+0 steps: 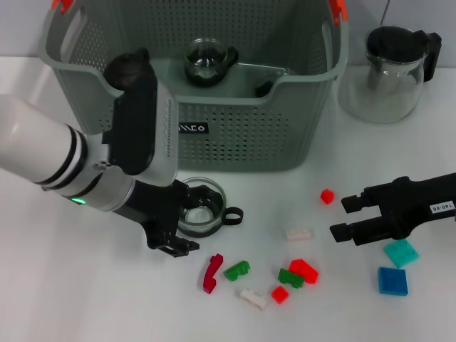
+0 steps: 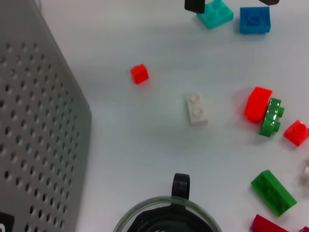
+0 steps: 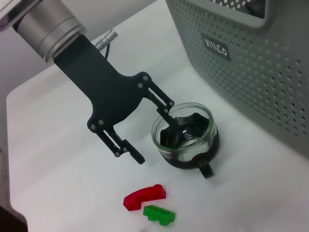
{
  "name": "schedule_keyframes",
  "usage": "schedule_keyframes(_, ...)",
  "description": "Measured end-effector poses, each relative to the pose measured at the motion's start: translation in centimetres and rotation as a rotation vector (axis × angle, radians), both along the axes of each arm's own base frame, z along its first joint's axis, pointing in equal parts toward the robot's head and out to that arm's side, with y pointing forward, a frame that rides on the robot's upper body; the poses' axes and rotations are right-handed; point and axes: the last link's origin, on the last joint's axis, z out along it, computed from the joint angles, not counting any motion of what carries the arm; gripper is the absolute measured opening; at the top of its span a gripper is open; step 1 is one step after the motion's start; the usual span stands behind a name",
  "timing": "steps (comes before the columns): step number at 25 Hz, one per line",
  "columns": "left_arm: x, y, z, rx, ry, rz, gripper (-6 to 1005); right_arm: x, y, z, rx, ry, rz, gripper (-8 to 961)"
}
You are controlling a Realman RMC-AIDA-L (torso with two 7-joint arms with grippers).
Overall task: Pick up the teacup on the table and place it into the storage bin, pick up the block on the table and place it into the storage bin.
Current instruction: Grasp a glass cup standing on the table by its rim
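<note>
My left end effector (image 3: pixel 145 130) sits spread at the teacup (image 1: pixel 201 208), one finger seemingly inside its rim, just before the storage bin (image 1: pixel 235 135) near the table's (image 1: pixel 85 299) middle; right end effector (image 1: pixel 340 216), also spread, waits beside scattered blocks.

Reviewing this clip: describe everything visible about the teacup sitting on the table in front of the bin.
The teacup is a small clear glass cup with a dark base and a black loop handle pointing sideways along the storage bin. It stands upright on the white table, just in front of the bin's labelled wall. The left hand is open around it: one finger reaches over the rim into the cup, the other sits outside. The cup is not lifted.
</note>
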Motion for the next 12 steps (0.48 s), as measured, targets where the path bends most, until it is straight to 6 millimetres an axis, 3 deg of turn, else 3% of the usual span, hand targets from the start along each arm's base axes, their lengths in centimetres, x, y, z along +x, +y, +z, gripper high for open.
schedule_keyframes(12,0.5,0.6,-1.6,-0.026,0.099,0.028,694,0.5,-0.4,0.0,-0.001,0.001,-0.013,777)
